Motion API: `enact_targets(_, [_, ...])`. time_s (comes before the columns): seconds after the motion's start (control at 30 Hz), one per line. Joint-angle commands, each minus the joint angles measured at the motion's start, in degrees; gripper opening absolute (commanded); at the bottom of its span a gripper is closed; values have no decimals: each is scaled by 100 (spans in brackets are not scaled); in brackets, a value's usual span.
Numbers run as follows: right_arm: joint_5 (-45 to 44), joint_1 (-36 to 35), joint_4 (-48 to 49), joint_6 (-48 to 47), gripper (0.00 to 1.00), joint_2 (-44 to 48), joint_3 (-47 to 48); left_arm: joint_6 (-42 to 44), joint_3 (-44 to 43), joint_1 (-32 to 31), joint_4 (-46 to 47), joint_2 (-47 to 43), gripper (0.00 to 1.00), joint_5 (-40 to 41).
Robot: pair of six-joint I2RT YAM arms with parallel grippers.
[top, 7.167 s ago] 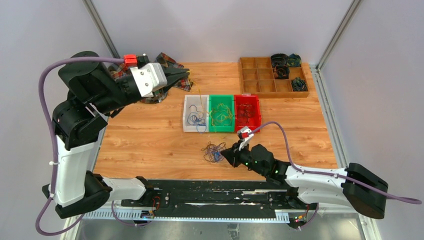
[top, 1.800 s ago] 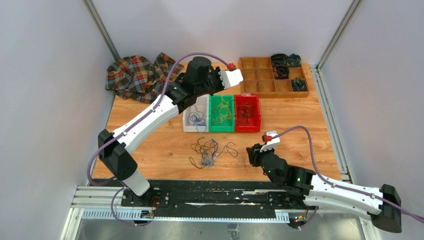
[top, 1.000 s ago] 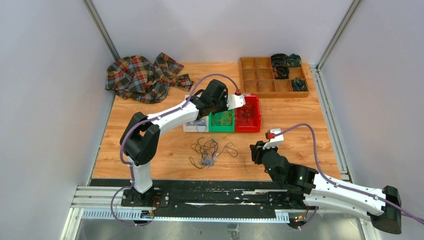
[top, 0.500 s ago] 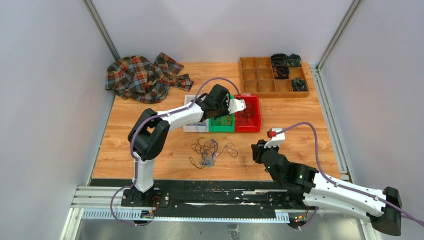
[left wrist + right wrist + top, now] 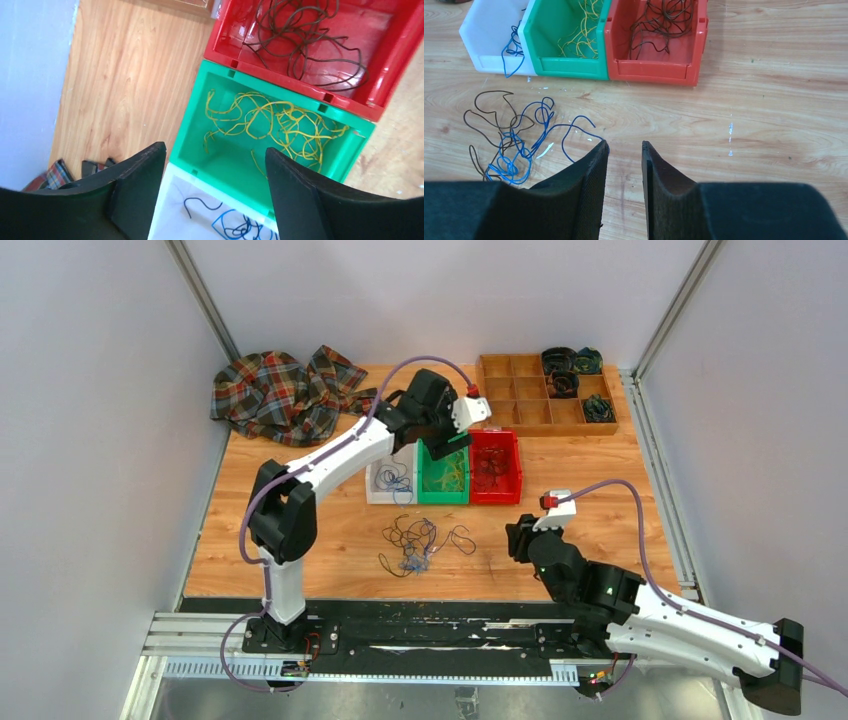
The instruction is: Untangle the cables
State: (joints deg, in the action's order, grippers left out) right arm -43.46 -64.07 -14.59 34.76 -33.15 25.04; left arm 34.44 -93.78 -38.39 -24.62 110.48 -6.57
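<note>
Three bins sit in a row. The white bin [image 5: 484, 30] has a blue strand [image 5: 513, 50] spilling over its front, the green bin [image 5: 569, 72] holds yellow cables [image 5: 260, 117], and the red bin [image 5: 651, 70] holds dark ones [image 5: 300, 45]. A blue-and-dark tangle [image 5: 511, 145] lies loose on the table [image 5: 749, 125] in front of them. The wooden tray [image 5: 500, 410] carries dark bundles at its right end, too small to read. From above, the left arm covers the backs of the white and green bins.

The left gripper [image 5: 215, 150] hangs over the green bin, jaws wide and empty. A moment ago it was lower and clamped. The right gripper [image 5: 624, 147] hovers beside the tangle, jaws narrow and empty.
</note>
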Motion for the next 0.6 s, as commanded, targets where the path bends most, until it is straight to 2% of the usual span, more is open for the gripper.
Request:
enact_targets(0.0, [-24, 113, -125, -170, 32, 7, 290, 32, -365, 85, -1031, -365, 79, -615])
enact_targets(0.3, [24, 136, -249, -311, 32, -70, 413, 310, -131, 110, -1927, -933, 89, -656])
enact_targets(0.43, [106, 141, -252, -243, 32, -98, 313, 518, 668, 148, -2455, -1746, 90, -1103])
enact_targets(0.57, [358, 146, -1, -345, 33, -339, 302, 833, 1825, 146, -2558, -2640, 87, -1693])
